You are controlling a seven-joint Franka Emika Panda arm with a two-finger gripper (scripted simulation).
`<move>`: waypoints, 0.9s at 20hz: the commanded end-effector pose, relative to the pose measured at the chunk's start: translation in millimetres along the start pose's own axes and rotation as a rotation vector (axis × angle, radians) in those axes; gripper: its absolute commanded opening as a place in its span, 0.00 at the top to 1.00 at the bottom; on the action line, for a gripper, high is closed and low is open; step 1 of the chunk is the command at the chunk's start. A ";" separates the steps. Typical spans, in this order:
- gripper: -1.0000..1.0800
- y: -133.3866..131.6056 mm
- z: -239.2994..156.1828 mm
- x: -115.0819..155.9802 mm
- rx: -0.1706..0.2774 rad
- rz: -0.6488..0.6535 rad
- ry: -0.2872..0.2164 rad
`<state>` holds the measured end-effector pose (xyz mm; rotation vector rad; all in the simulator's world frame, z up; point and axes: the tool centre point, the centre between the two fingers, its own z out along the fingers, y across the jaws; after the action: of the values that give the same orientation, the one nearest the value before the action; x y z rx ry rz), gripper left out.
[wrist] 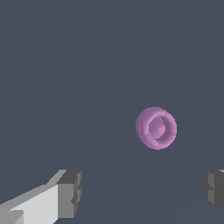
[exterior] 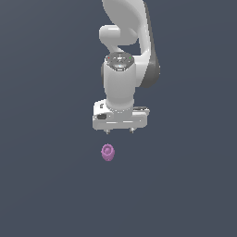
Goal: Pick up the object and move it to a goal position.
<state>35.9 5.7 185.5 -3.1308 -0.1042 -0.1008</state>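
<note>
The object [exterior: 108, 152] is a small pinkish-purple rounded lump with a ringed top, lying on the dark grey floor. It also shows in the wrist view [wrist: 156, 128], ringed face toward the camera. My white gripper [exterior: 120, 131] hangs above it, slightly to the exterior view's right, and does not touch it. The gripper [wrist: 140, 192] is open and empty. Its two fingertips [wrist: 70, 192] stand wide apart, and the object lies beyond the gap between them, apart from both.
A plain dark grey floor [exterior: 46, 185] fills both views. No other objects or edges show.
</note>
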 end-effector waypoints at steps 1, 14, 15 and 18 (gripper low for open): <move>0.04 9.8 13.5 4.8 -0.001 -0.005 -0.011; 0.04 55.6 79.6 20.5 -0.004 -0.029 -0.060; 0.04 57.0 81.7 20.8 -0.004 -0.030 -0.062; 0.04 59.4 85.3 21.2 -0.004 -0.031 -0.064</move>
<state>65.6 -50.4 103.0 -3.1379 -0.1511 -0.0009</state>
